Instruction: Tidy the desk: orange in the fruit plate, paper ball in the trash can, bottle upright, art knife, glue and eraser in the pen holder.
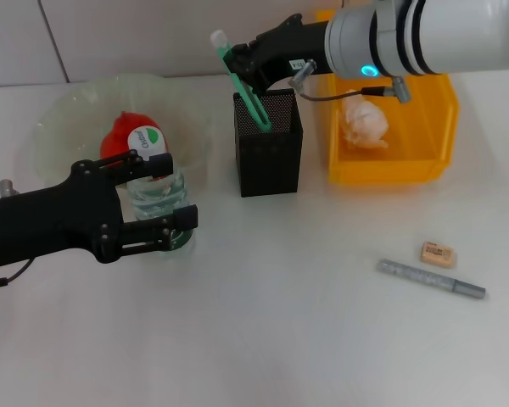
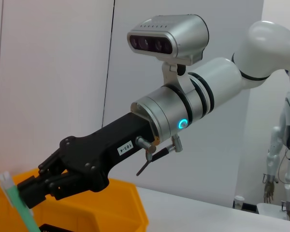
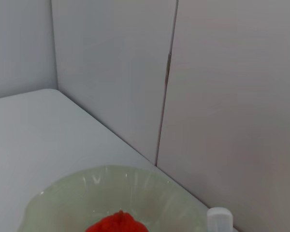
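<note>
Nearest on the white table (image 1: 280, 339), toward the right, lies a grey art knife (image 1: 431, 279), flat on the surface, with the small tan eraser (image 1: 439, 254) just beyond it, the two close but apart.

On the left, the left gripper (image 1: 165, 202) reaches in from the left edge. Its black fingers (image 1: 157, 238) are open on either side of a clear plastic bottle (image 1: 159, 193), which stands upright on the table with its white-and-green cap on top, and the pincer is not pinching the bottle.

Behind the bottle sits the pale green fruit plate (image 1: 59, 119), and the orange (image 1: 119, 136) rests inside it, partly hidden by the bottle. The right wrist view shows the same plate (image 3: 63, 193) with the orange (image 3: 117, 223) in it against the wall panels.

In the middle of the table stands the black mesh pen holder (image 1: 270, 153). A green glue stick (image 1: 242, 80) with a white cap leans in it, its lower end inside the holder and its top tilted left. The right gripper (image 1: 237, 64) comes in from the far right and is clamped on the upper part of the stick; the left wrist view shows it (image 2: 24, 193) shut around the green shaft (image 2: 17, 203).

To the right of the holder is the yellow trash can (image 1: 390, 165), with the crumpled paper ball (image 1: 363, 120) lying inside.
</note>
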Motion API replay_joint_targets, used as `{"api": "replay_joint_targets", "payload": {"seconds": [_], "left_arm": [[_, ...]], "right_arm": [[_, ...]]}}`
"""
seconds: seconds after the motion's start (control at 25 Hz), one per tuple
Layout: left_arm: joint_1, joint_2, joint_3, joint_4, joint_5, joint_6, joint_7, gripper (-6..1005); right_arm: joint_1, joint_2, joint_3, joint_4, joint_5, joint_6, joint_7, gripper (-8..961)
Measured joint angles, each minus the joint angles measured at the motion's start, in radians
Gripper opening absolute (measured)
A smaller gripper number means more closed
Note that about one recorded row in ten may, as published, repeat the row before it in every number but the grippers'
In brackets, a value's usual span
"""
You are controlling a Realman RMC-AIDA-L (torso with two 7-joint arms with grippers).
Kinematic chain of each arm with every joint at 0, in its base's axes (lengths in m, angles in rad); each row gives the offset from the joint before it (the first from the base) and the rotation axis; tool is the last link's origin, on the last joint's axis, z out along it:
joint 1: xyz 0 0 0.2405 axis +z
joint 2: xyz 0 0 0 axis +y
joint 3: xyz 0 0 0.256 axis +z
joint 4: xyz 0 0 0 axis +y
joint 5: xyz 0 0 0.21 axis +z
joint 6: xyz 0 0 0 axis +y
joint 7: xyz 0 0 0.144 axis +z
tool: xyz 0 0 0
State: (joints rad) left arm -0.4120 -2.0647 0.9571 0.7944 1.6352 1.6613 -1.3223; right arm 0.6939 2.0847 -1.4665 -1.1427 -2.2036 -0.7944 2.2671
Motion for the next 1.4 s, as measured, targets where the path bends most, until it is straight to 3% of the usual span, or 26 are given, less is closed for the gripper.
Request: {"api": "replay_joint_targets", "payload": {"seconds": [0.4, 0.88, 0.96, 1.4], "left_arm": [[0.005, 0.0, 0.0, 0.0, 0.0, 0.0, 0.0, 806], [0.006, 0.0, -0.002, 0.0, 0.0, 0.0, 0.0, 806], [0.007, 0.0, -0.003, 0.0, 0.0, 0.0, 0.0, 806], [0.009, 0.002, -0.006, 0.0, 0.0, 0.0, 0.0, 806]], "right_arm": [[-0.041, 0.001, 0.002, -0.009, 0.004, 0.04, 0.0, 147], [-0.051, 0.002, 0.002, -0.029, 0.008, 0.039, 0.007, 416], [-0.061, 0.001, 0.002, -0.052, 0.008, 0.024, 0.008, 505], [-0.196, -0.002, 0.007, -0.293, 0.045, -0.124, 0.008, 579]]}}
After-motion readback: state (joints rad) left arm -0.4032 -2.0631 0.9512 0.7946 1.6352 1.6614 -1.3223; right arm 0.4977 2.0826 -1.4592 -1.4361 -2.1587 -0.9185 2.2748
